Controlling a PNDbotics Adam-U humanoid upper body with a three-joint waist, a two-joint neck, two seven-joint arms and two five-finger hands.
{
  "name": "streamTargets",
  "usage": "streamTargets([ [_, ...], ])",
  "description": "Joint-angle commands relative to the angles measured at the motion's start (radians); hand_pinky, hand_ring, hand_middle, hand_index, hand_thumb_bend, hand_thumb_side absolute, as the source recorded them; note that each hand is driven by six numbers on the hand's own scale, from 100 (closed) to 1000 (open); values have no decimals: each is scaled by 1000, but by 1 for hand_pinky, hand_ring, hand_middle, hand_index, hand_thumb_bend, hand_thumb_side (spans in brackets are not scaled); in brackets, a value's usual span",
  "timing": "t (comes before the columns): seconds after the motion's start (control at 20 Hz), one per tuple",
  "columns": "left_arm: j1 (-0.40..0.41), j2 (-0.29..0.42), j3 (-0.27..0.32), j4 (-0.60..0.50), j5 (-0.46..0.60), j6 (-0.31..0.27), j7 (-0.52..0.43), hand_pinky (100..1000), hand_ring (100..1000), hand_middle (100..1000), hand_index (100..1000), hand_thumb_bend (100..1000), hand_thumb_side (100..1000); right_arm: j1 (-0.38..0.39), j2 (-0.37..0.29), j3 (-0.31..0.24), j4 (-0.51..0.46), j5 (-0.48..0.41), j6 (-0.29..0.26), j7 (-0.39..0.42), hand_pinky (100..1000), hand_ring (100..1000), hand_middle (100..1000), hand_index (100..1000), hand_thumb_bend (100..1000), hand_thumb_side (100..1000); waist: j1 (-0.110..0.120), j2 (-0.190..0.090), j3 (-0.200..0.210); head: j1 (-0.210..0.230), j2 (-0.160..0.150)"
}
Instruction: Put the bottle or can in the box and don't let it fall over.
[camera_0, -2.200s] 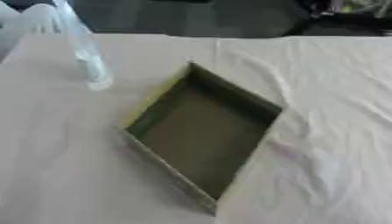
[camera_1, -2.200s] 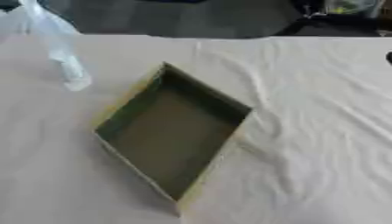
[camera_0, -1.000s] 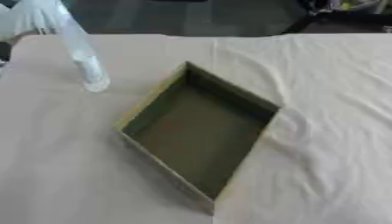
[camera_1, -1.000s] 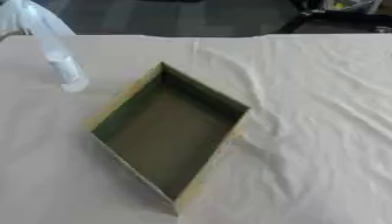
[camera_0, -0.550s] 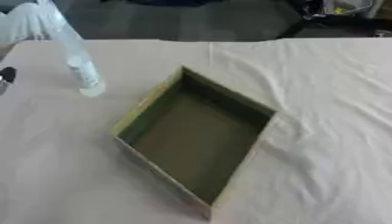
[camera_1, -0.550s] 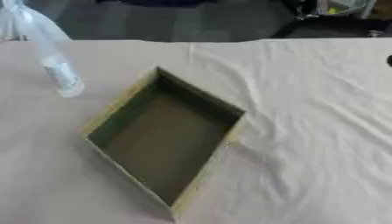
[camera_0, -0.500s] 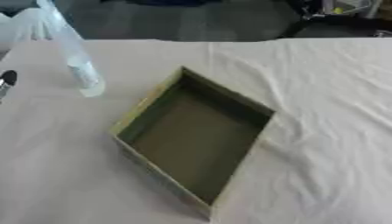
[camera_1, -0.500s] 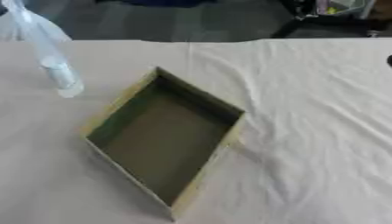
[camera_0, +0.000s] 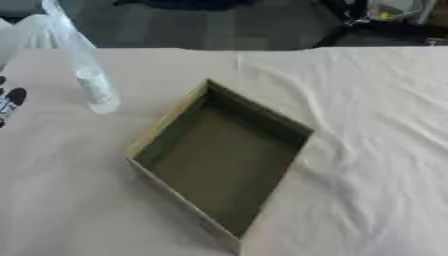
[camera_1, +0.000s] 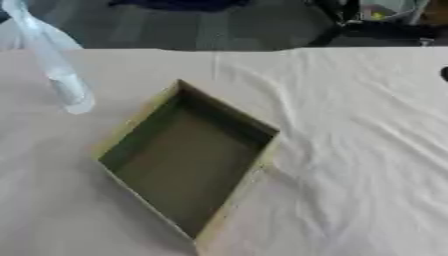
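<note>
Bottle (camera_0: 87, 75), clear plastic, stands upright on the cloth-covered tabletop (camera_0: 376, 150) just beyond the far-left corner of the empty cardboard box (camera_0: 219, 157), nearest the left hand (camera_0: 9, 102), barely visible leftward, its finger position impossible to tell.

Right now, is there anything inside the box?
Nothing shows inside the box: only its bare dark floor and inner walls. The near walls hide a thin strip of floor. The clear bottle stands outside, on the cloth to the box's left.
</note>
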Motion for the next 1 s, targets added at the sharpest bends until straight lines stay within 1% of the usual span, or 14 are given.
streamTargets([
  [0.05,-36,50,-9,10,-8,-6,-22,1000,1000,1000,879,467,434,-11,-19,-6,-23,5,-3,6,1000,1000,899,1000,100,529,-2,-10,-2,8,-19],
  [0.15,-67,53,-22,33,-18,-5,-39,1000,1000,1000,874,488,450,-12,-16,-4,-23,7,-5,9,1000,1000,898,1000,100,529,-5,-6,-4,14,-24],
  [0.25,-107,57,-41,62,-28,-12,-68,1000,1000,1000,875,531,468,-14,-11,-2,-23,9,-6,13,1000,1000,898,1000,100,529,-10,-1,-9,24,-30],
  [0.35,-152,61,-62,99,-52,-25,-107,1000,1000,1000,878,549,477,-18,-5,1,-23,9,-6,17,1000,1000,898,1000,100,532,-14,5,-17,33,-35],
  [0.5,-211,61,-77,157,-90,-50,-140,1000,1000,1000,889,574,464,-24,3,2,-23,7,-6,23,1000,1000,897,1000,100,530,-18,15,-26,41,-43],
  [0.85,-346,29,-98,262,-188,-87,-110,1000,1000,1000,888,635,470,-42,21,6,-23,17,-11,30,1000,1000,895,1000,100,528,-29,37,-47,60,-58],
  [1.0,-400,18,-101,305,-246,-101,-74,1000,1000,1000,888,658,467,-48,29,8,-23,18,-15,35,1000,1000,895,1000,100,528,-37,47,-55,76,-72],
])
